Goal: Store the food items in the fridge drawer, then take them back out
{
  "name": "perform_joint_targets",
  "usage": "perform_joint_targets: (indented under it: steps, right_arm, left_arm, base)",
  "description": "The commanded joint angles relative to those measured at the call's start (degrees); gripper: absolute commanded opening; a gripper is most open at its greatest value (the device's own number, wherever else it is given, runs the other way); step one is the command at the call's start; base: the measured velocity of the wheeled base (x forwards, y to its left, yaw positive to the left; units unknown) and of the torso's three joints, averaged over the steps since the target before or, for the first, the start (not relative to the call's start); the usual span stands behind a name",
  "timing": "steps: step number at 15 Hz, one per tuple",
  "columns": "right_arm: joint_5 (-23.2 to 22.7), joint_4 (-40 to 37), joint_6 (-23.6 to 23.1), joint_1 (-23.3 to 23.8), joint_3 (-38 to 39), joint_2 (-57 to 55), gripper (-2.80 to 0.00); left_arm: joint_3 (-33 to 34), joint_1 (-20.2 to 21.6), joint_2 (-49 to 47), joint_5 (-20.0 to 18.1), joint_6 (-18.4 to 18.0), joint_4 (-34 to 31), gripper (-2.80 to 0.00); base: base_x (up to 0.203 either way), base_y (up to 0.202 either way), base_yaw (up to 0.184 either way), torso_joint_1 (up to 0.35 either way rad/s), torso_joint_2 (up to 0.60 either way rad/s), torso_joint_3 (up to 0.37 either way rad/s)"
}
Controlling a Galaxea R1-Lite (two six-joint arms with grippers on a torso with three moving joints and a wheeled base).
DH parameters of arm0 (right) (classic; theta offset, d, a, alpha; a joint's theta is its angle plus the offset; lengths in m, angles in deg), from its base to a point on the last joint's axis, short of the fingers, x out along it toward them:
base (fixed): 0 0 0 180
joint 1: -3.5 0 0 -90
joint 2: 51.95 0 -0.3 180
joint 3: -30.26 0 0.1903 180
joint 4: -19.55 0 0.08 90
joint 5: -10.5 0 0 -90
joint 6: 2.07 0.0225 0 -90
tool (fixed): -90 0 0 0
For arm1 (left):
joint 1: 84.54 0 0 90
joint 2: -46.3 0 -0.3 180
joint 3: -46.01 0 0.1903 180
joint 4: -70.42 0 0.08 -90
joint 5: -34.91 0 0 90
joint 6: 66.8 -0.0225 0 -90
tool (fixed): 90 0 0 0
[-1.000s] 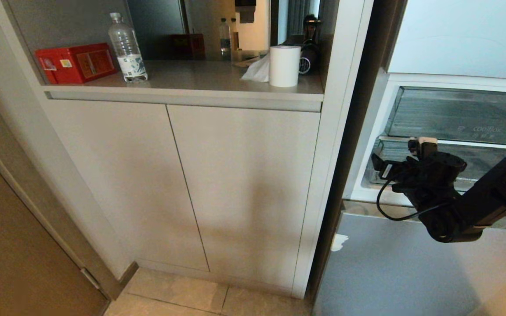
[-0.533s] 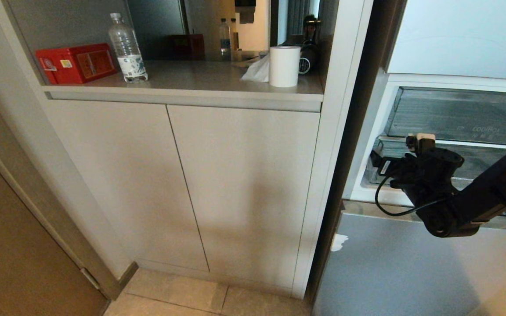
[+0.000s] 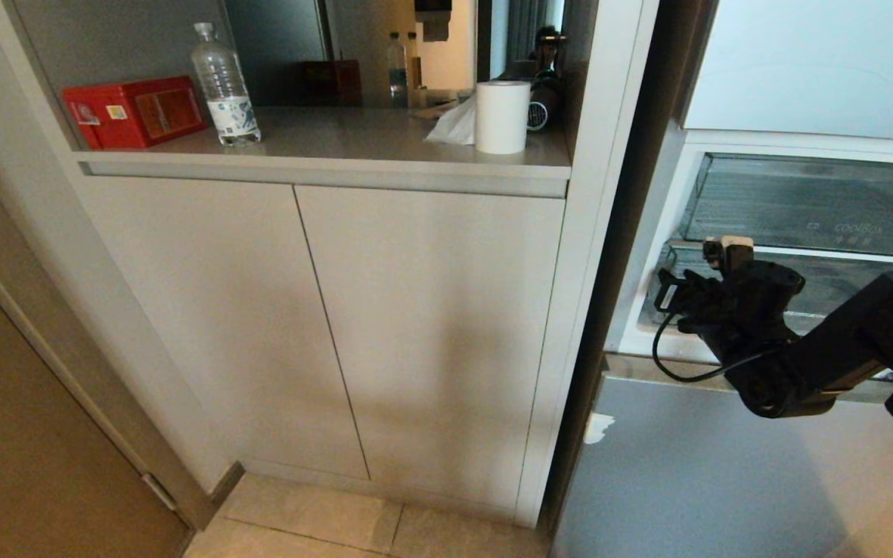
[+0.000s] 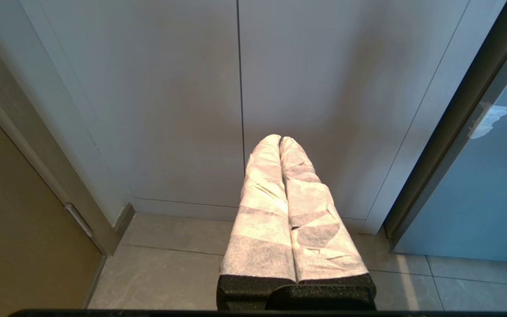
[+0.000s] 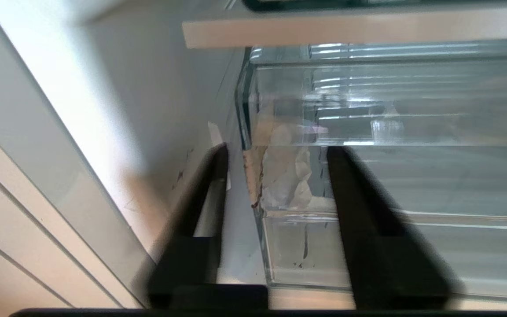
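The fridge drawer is a clear plastic box low in the open fridge, under a second clear box marked with lettering. My right gripper is at the drawer's left front corner. In the right wrist view the right gripper is open. Its dark fingers are blurred and stand apart on either side of the fridge drawer's corner wall. Pale crumpled material lies inside that corner. The food items are out of view. My left gripper is shut and wrapped in white, parked facing the cabinet doors.
Left of the fridge stands a pale cabinet with a counter holding a red box, a water bottle and a white paper roll. A silver-blue fridge panel lies below the drawer. Tiled floor runs underneath.
The right arm has edged left along the drawer's front, bringing the gripper closer to the fridge's left wall. Nothing else has moved.
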Motion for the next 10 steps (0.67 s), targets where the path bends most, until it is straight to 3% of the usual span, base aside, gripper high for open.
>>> perform_joint_targets:
  steps: [1,6,10]
  right_arm:
    - [0.16,-0.16,0.05,-0.97,-0.38,-0.04,-2.80]
    - [1.74,-0.16,0.14,-1.36,-0.99,-0.45,-2.80]
    - [1.75,-0.07,1.25,-1.28,3.86,2.93,-2.80]
  left_arm:
    - [0.09,0.01,0.00,0.01,0.01,0.02,-2.80]
    - [0.09,0.01,0.00,0.01,0.01,0.02,-2.80]
    - [0.09,0.01,0.00,0.01,0.01,0.02,-2.80]
  base:
    - [0.000,0.000,0.000,0.000,0.00,0.000]
    - [0.000,0.000,0.000,0.000,0.00,0.000]
    - [0.000,0.000,0.000,0.000,0.00,0.000]
